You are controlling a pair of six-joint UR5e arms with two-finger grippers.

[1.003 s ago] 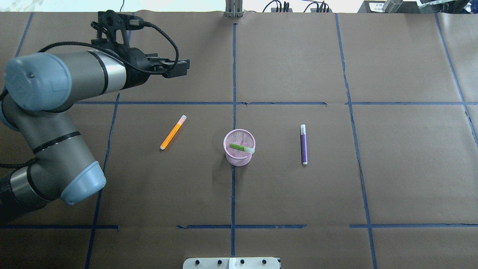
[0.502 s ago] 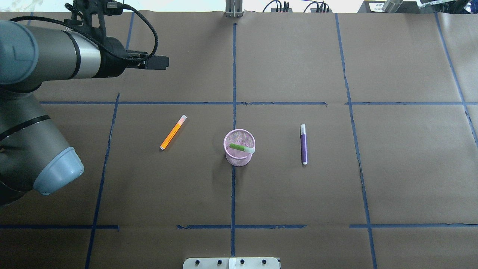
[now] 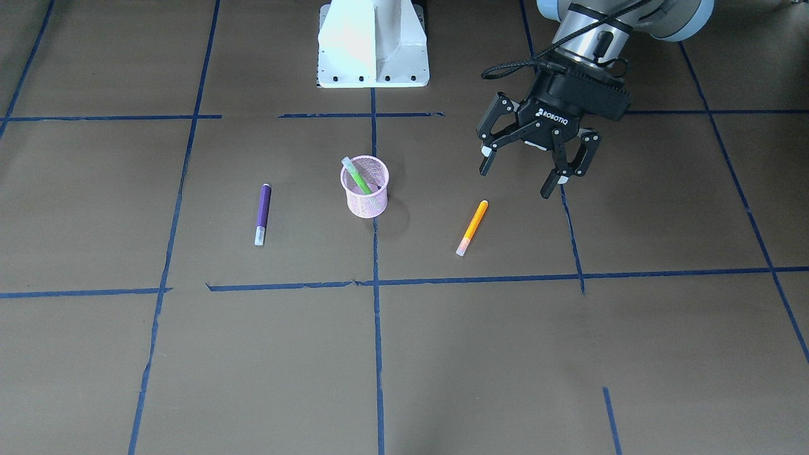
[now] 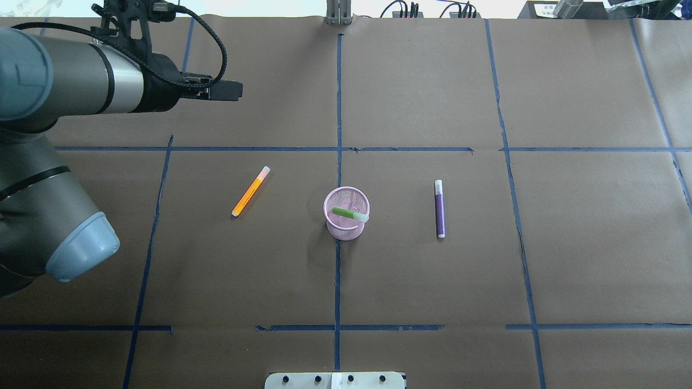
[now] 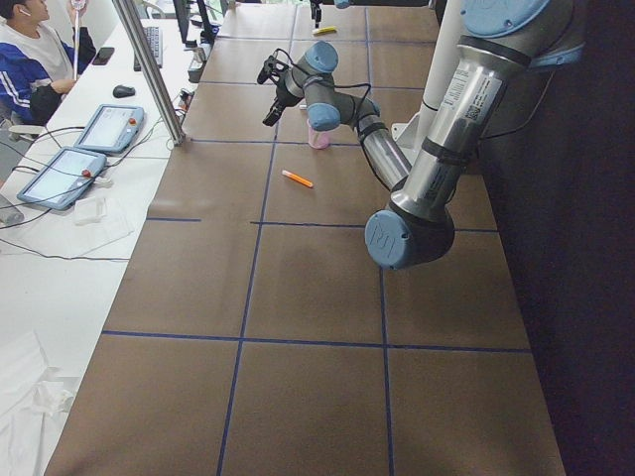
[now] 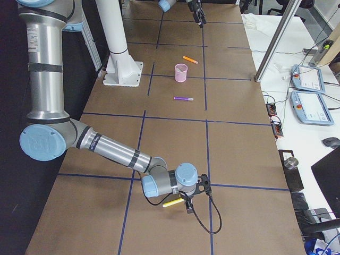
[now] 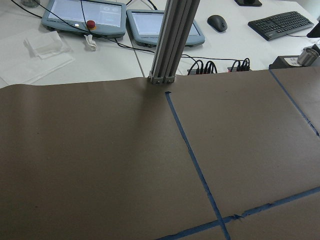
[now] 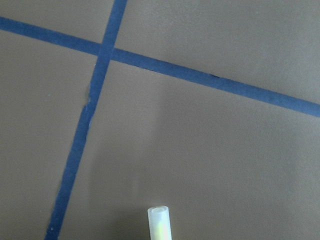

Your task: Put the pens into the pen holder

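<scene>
The pink mesh pen holder point(image 4: 344, 231) stands upright at the table's middle, also in the front view point(image 3: 368, 203). The green pen point(image 4: 348, 213) leans inside it, its pale cap over the rim. The orange pen point(image 4: 250, 192) lies flat to the holder's left, and the purple pen point(image 4: 440, 209) to its right. My left gripper point(image 3: 518, 177) is open and empty, raised beyond the orange pen point(image 3: 473, 227). My right gripper point(image 6: 188, 204) is low at the table's far right end, over a yellow-green pen point(image 6: 172, 202). It is open.
The robot's white base point(image 3: 373, 47) stands at the table's near edge. A metal post point(image 4: 338, 13) with cables stands at the far edge. Blue tape lines point(image 4: 338, 108) cross the brown paper cover. The right wrist view shows the yellow-green pen's pale cap end point(image 8: 160, 222).
My left arm has swung back to the left, away from the table's middle, and has almost stopped in the last half second. The pens and the holder have not moved.
</scene>
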